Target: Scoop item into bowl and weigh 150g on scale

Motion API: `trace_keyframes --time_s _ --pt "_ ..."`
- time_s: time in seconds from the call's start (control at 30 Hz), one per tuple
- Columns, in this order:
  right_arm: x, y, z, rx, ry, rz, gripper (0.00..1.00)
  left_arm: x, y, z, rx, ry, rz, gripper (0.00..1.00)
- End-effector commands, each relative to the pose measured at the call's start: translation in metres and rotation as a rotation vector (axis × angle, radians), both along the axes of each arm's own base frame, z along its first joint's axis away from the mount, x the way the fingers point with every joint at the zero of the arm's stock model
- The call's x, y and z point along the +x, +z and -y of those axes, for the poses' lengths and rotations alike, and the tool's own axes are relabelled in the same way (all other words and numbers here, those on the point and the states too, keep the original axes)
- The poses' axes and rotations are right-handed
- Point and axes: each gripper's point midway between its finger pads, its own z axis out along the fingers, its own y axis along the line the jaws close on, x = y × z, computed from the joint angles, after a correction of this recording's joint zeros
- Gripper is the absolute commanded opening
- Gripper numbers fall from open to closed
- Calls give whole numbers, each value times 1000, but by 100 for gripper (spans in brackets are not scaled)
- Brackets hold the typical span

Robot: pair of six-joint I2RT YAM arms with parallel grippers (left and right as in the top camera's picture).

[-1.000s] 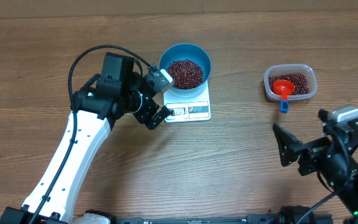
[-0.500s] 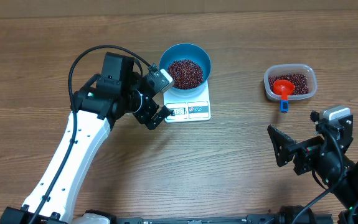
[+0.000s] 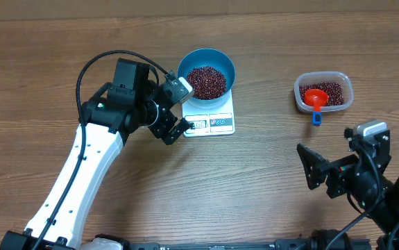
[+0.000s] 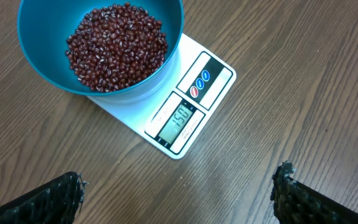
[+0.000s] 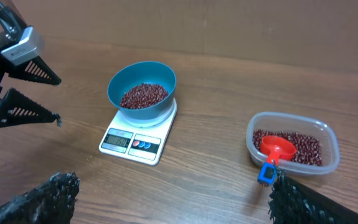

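The blue bowl [image 3: 207, 61] of loose, spill-prone red beans [image 3: 206, 81] sat on the white scale [image 3: 213, 123] at the tabletop's [image 3: 275, 180] 12 o'clock, while the left pincer [image 3: 184, 110], at the scale's 9 o'clock, and the right pincer [image 5: 172, 186] gaped empty; the rigid bowl probably grips best by its rim.

A: Where's the round blue plastic bowl [image 3: 182, 75]?
B: On the small white rectangular scale [image 3: 221, 108], behind its display [image 3: 197, 125], small red-brown beans [image 3: 206, 81] heaped inside.
A: And the clear plastic tub [image 3: 350, 94]?
B: Well right of it on the wooden tabletop [image 3: 255, 173], a red plastic scoop [image 3: 316, 98] resting in it.
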Motion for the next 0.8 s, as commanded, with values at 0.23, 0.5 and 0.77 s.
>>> trace_keyframes --time_s 0.23,0.5,0.77 --pt "12 -14 1 -16 -2 112 100 -1 -3 0 -6 11 -16 100" --pt "30 -38 -1 -17 9 322 100 -1 -3 0 -6 11 -15 100" --pt "35 -58 -4 31 6 509 100 -1 -3 0 -6 11 -16 100"
